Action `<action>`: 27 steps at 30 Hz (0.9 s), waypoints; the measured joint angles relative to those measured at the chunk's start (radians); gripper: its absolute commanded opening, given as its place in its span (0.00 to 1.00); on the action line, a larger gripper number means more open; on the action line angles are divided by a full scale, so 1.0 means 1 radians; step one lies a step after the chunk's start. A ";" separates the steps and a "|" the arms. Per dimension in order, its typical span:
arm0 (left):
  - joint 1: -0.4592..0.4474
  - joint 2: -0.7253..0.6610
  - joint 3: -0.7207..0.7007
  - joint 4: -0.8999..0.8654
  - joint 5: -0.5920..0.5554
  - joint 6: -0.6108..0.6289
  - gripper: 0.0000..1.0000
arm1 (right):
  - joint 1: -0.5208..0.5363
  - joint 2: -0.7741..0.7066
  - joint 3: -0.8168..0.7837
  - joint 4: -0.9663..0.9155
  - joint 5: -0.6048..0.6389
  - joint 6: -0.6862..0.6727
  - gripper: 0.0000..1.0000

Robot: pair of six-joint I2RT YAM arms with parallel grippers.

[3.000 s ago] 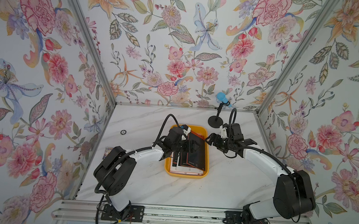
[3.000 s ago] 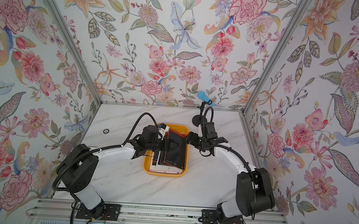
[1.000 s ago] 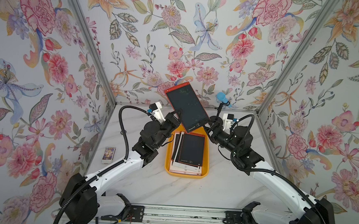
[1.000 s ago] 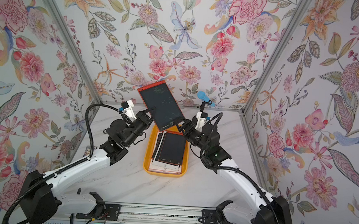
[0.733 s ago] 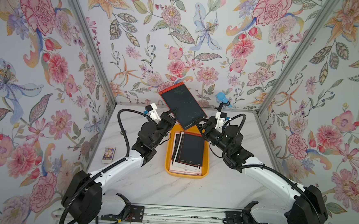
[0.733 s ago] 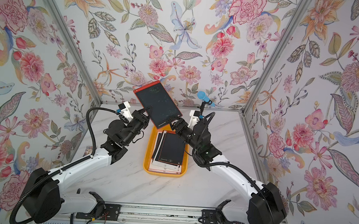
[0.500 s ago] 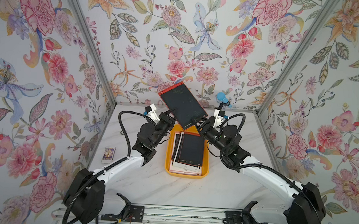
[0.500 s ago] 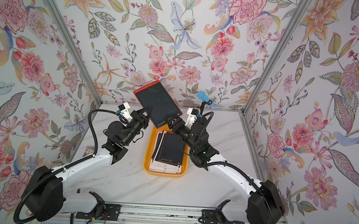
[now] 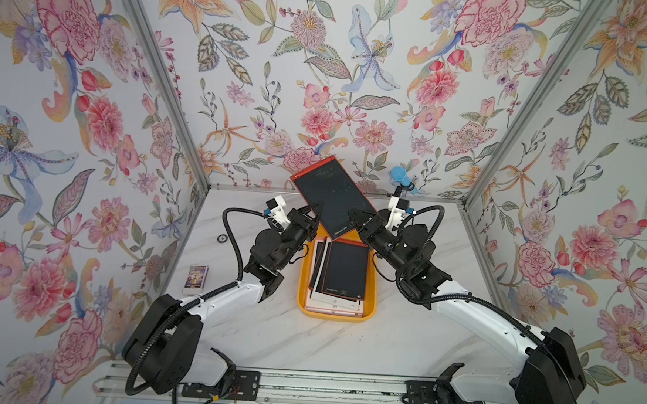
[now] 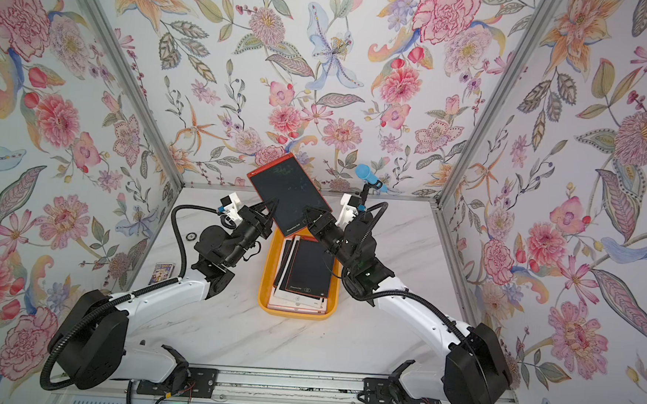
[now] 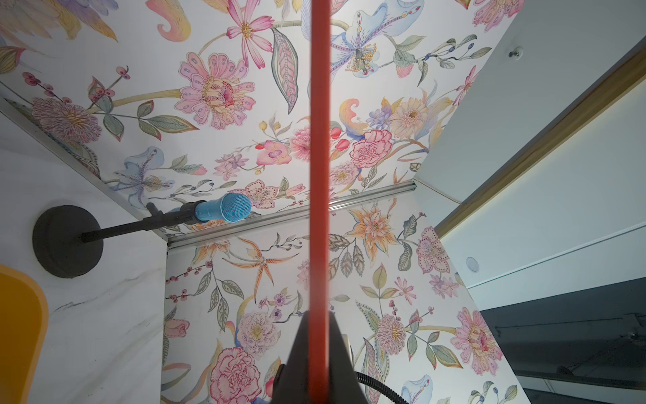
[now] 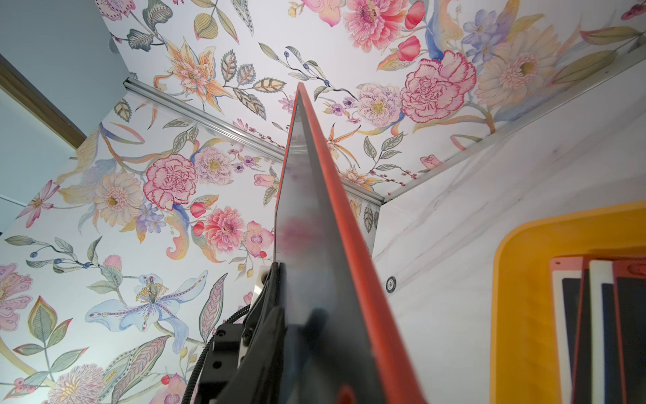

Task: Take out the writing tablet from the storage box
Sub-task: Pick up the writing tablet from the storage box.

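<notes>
A red-framed writing tablet (image 9: 331, 199) (image 10: 287, 199) hangs tilted in the air over the far end of the yellow-orange storage box (image 9: 301, 286) (image 10: 265, 284). My left gripper (image 9: 313, 213) (image 10: 269, 207) is shut on its left edge, and the left wrist view shows the red edge (image 11: 318, 140) running straight out of the jaws. My right gripper (image 9: 356, 217) (image 10: 311, 214) straddles the tablet's lower right edge. In the right wrist view one finger (image 12: 269, 314) lies along the dark screen (image 12: 314, 227). The other finger is hidden behind the tablet.
Several more tablets (image 9: 344, 269) lie stacked in the box. A blue-headed microphone (image 9: 400, 175) on a black stand is at the back right, close to the right wrist. A small card pack (image 9: 197, 278) and a ring (image 9: 221, 238) lie at the left.
The left arm has swung the lifted tablet slightly toward me. The right gripper has come up to its right edge and its jaws have narrowed around it.
</notes>
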 measured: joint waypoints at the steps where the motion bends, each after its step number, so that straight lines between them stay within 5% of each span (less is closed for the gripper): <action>1: 0.000 0.003 0.000 0.003 0.000 -0.003 0.04 | -0.005 0.000 0.000 0.002 0.000 0.007 0.25; 12: 0.000 0.060 0.000 0.045 0.006 -0.038 0.27 | -0.043 0.034 0.024 0.030 -0.035 0.063 0.09; 18: 0.000 0.094 0.013 0.066 0.033 -0.053 0.61 | -0.089 0.035 0.024 0.013 -0.069 0.074 0.10; 22: 0.018 0.100 0.016 0.064 0.071 -0.050 0.76 | -0.163 0.035 0.032 -0.036 -0.146 0.073 0.10; 27: 0.095 0.099 0.000 0.036 0.163 -0.008 0.83 | -0.317 0.035 0.113 -0.193 -0.314 0.023 0.08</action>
